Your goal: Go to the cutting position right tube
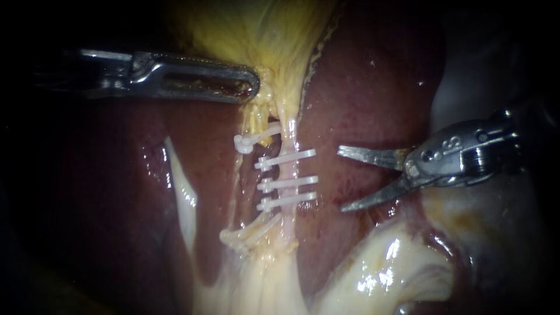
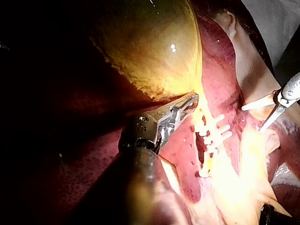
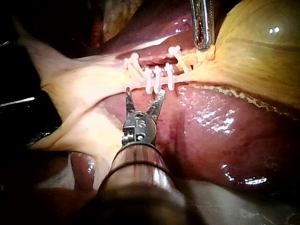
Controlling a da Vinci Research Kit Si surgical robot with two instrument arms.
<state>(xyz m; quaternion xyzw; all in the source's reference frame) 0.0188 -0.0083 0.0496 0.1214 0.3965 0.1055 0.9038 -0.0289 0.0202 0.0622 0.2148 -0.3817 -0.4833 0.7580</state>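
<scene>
While the right tube (image 1: 287,169), crossed by three clips (image 1: 286,182), lies over the liver (image 1: 361,87), the right instrument (image 1: 340,179) hangs just beside it, blades parted and empty. The approach looks half done; next the blades must straddle the tube between clips. At the tube's upper end the left instrument (image 1: 248,86) clenches the gallbladder (image 1: 274,35).

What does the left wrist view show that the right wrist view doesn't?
Only the left wrist view: the left instrument's shaft and wrist. Only the right wrist view: the right instrument's shaft and wrist, behind open blades that point at the clips. Both: each instrument's tip, the left jaws shut on the gallbladder, the white clips, and the liver.
</scene>
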